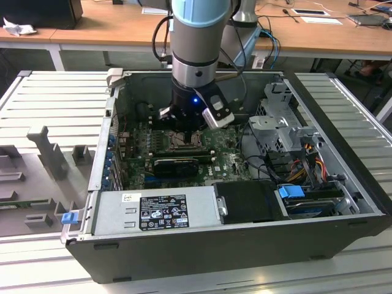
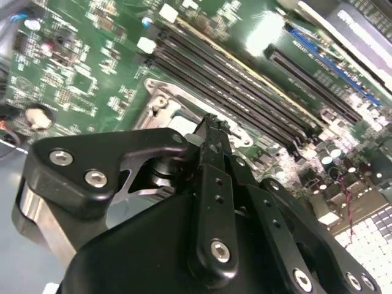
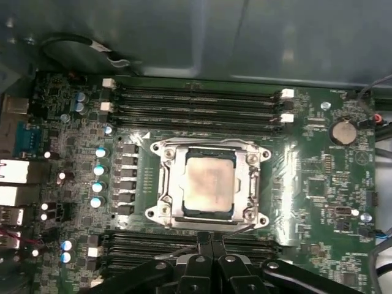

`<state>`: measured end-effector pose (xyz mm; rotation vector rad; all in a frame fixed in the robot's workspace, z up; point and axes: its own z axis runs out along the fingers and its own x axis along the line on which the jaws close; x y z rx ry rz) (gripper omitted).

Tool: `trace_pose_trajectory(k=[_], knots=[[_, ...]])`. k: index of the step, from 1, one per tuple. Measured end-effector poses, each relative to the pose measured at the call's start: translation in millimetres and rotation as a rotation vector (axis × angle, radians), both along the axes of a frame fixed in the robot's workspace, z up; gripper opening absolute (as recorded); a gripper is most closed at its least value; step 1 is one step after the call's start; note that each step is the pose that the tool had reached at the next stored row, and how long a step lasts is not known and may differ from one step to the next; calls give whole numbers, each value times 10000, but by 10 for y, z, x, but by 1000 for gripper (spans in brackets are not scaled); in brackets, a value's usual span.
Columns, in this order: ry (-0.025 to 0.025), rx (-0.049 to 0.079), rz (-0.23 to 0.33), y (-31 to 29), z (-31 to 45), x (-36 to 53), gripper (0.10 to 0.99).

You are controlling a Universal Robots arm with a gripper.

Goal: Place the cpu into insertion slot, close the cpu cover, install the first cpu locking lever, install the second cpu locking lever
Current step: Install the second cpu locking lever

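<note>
One cpu (image 3: 210,182) is sitting in the insertion slot (image 3: 164,184); my gripper (image 3: 211,240), fingers pressed together, is hovering at its six o'clock edge.

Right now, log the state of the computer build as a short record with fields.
chip: lying flat in the socket on the green board
cover frame: down around the chip
gripper: just beside the socket's edge, holding nothing
fingers: shut together
case: open, arm reaching in from above
memory slots: on two opposite sides of the socket

Lab: desks (image 1: 122,30), open computer case (image 1: 245,245)
</note>
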<state>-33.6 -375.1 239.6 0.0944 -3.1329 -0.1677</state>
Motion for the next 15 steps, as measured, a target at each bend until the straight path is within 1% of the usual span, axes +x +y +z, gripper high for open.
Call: trace_pose_trajectory(k=[2, 3, 4, 5, 6, 8, 11, 12, 14, 15], knots=[[12, 0, 0, -2, -18, -76, 106], [16, 1, 3, -2, -35, -158, 106], [15, 2, 5, -1, -54, -202, 106], [17, 0, 21, -2, -80, -227, 106], [17, 0, 61, -2, -117, -232, 106], [16, 1, 93, -2, -153, -233, 106], [18, -1, 168, -2, -227, -241, 106], [17, 13, 225, -2, -260, -257, 106], [15, 261, 242, -27, -271, -316, 106], [11, 455, 245, -72, -276, -361, 106]])
